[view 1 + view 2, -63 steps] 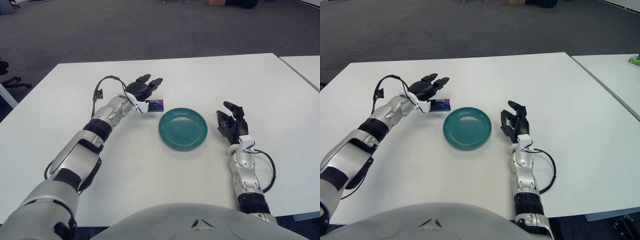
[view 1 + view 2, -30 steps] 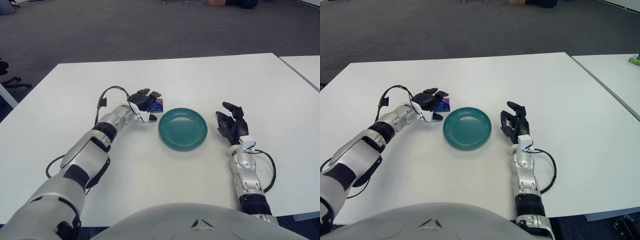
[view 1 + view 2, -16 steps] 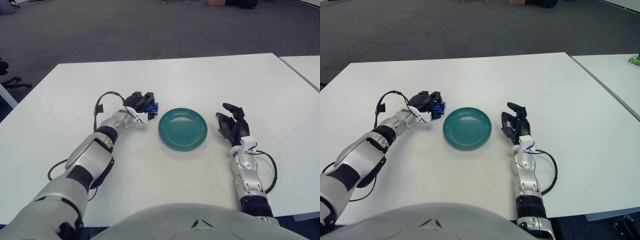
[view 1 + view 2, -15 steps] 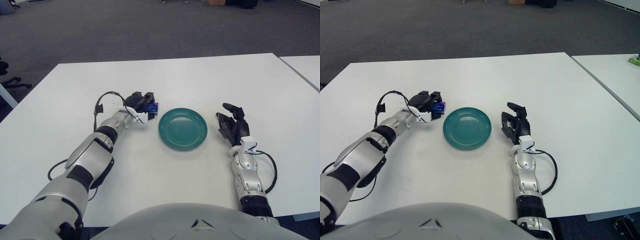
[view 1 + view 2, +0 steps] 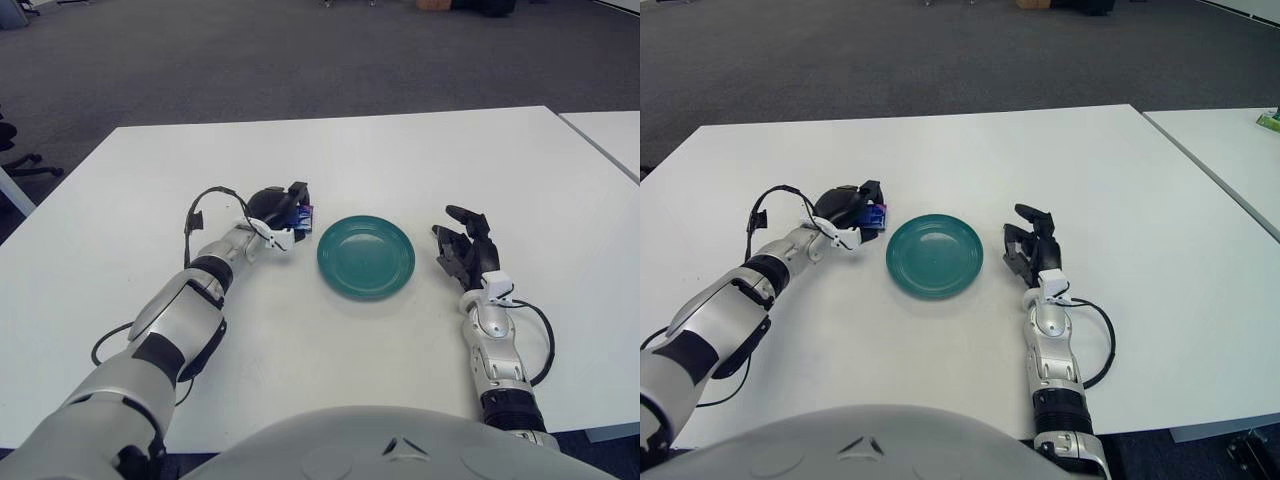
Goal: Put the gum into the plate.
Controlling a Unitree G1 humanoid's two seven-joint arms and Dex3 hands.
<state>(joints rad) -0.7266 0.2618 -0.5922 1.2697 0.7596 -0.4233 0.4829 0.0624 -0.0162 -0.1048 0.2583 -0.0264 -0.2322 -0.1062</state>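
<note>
A teal plate (image 5: 366, 257) sits on the white table (image 5: 400, 150), near its middle. My left hand (image 5: 282, 212) is just left of the plate, its fingers curled around a small blue and purple gum pack (image 5: 304, 213), of which only an edge shows. The hand and pack are low over the table, beside the plate's left rim, not over it. My right hand (image 5: 464, 250) rests to the right of the plate with its fingers spread, holding nothing.
A black cable (image 5: 200, 205) loops off my left wrist. A second white table (image 5: 610, 135) stands at the right, with a small green object (image 5: 1269, 121) on it. Dark carpet lies beyond the table's far edge.
My left hand came down on the gum pack beside the plate, closed its fingers around it and tipped it up. The right hand has stayed put.
</note>
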